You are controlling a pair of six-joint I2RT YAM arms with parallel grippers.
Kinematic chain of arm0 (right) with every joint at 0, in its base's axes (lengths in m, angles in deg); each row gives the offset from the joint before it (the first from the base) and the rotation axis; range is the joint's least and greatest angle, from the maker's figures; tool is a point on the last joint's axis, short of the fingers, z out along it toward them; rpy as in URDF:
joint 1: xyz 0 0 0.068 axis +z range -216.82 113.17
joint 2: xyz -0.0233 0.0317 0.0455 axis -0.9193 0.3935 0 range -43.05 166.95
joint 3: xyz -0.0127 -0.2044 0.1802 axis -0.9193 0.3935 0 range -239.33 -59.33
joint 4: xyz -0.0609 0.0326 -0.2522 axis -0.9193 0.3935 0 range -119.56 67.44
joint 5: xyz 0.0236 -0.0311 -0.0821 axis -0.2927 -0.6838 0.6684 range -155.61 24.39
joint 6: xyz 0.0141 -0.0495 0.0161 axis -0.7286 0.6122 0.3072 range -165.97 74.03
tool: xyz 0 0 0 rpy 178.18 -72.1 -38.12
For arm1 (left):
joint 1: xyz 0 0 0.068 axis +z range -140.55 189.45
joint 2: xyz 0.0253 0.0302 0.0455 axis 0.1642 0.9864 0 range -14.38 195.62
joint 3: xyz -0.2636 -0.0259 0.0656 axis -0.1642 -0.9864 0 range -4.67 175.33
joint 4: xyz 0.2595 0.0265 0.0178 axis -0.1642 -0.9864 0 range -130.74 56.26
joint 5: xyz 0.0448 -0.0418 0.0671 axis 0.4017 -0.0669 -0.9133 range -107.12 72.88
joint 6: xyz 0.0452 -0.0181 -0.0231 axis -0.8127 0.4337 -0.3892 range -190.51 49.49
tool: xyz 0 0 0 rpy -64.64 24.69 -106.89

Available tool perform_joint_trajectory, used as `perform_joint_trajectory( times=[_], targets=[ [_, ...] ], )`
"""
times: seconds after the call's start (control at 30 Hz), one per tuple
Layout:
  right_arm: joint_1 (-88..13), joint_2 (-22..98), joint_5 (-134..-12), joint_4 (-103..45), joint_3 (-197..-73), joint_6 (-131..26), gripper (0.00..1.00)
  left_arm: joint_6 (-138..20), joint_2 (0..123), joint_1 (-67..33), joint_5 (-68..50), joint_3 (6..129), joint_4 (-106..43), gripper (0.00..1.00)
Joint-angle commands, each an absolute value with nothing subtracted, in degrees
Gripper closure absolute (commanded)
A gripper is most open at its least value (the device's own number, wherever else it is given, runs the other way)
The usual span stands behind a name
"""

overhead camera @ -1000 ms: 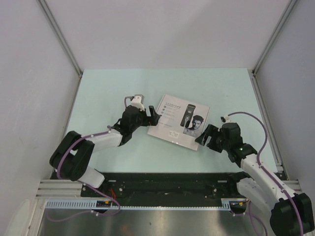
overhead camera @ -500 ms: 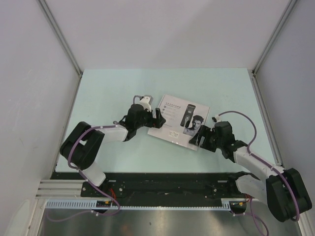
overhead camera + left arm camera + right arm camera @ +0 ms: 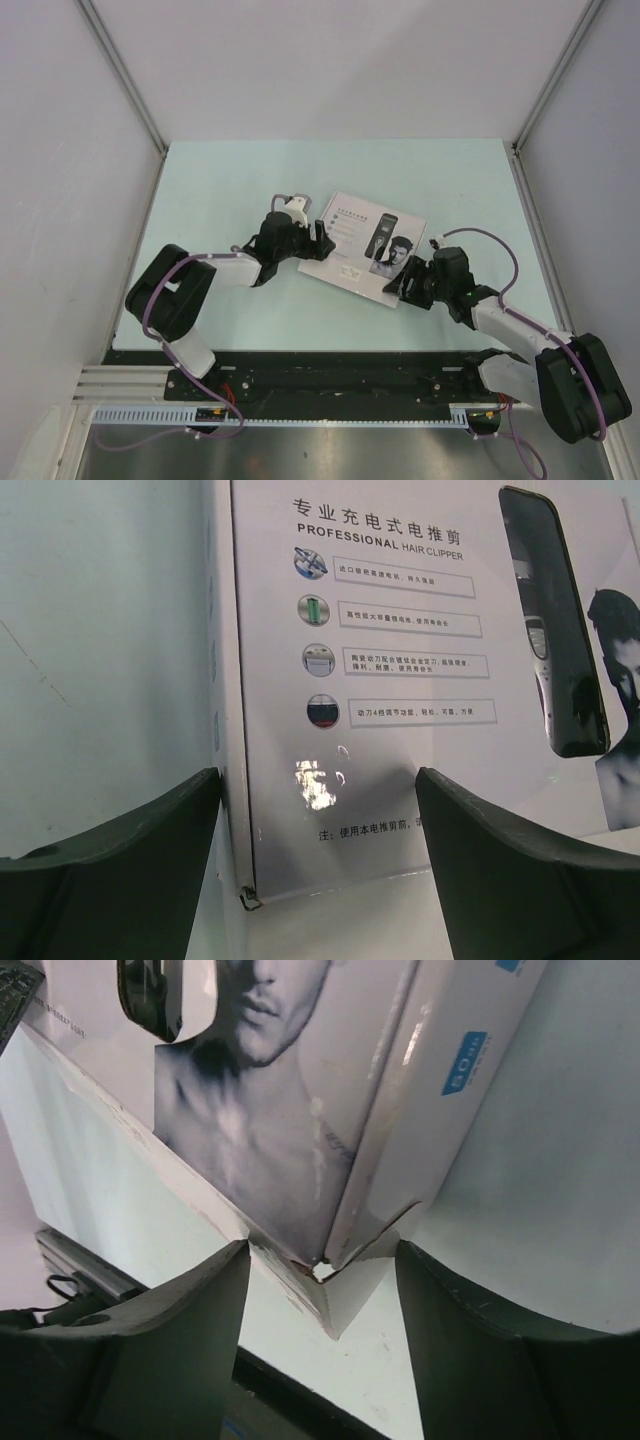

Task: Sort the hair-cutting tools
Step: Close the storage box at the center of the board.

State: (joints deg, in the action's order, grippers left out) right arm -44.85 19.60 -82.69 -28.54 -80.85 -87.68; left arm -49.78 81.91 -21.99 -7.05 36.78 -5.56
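None of the hair-cutting tools is in view; only a picture of a clipper shows on a printed lid. That lid belongs to a flat white box [image 3: 365, 245] lying shut on the table, also seen close up in the left wrist view [image 3: 400, 630] and the right wrist view [image 3: 280, 1160]. My left gripper [image 3: 318, 240] [image 3: 318, 780] is open and straddles the box's left corner, one finger [image 3: 120, 870] against the side wall and the other over the lid. My right gripper [image 3: 408, 282] [image 3: 322, 1255] is open around the worn near right corner, fingertips close on both sides.
The box lies mid-table on the pale green tabletop [image 3: 230, 180]. White walls with metal posts enclose the left, right and far sides. A black rail [image 3: 330, 370] with the arm bases runs along the near edge; the same rail [image 3: 80, 1280] shows just behind the right gripper.
Both arms have reached in to the box: the left to its left corner, the right leftward to its near right corner. Both pairs of jaws have narrowed a little.
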Motion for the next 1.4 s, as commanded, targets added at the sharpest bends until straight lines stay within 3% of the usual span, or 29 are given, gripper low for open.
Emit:
perform_joint_trajectory(
  times=[0.0,0.27,0.7,1.0,1.37],
  targets=[
    [-44.4,19.0,-88.5,-35.1,-82.8,-95.1,0.38,-49.0,82.6,-23.9,-2.5,37.6,-3.4,0.18],
    [-45.9,17.6,-89.6,-34.3,-83.7,-101.1,0.48,-48.5,84.3,-25.1,-2.5,37.2,-2.0,0.28],
    [-47.1,17.6,-87.2,-31.0,-84.5,-99.0,0.51,-48.0,84.6,-25.5,-3.4,36.5,-0.9,0.28],
    [-46.5,10.7,-77.3,-13.7,-88.4,-85.4,0.3,-48.0,84.1,-25.5,-4.4,36.4,-0.8,0.23],
    [-44.9,8.3,-69.5,-5.8,-91.2,-79.5,0.25,-47.8,83.7,-25.6,-5.3,36.1,-1.0,0.2]
  ],
)
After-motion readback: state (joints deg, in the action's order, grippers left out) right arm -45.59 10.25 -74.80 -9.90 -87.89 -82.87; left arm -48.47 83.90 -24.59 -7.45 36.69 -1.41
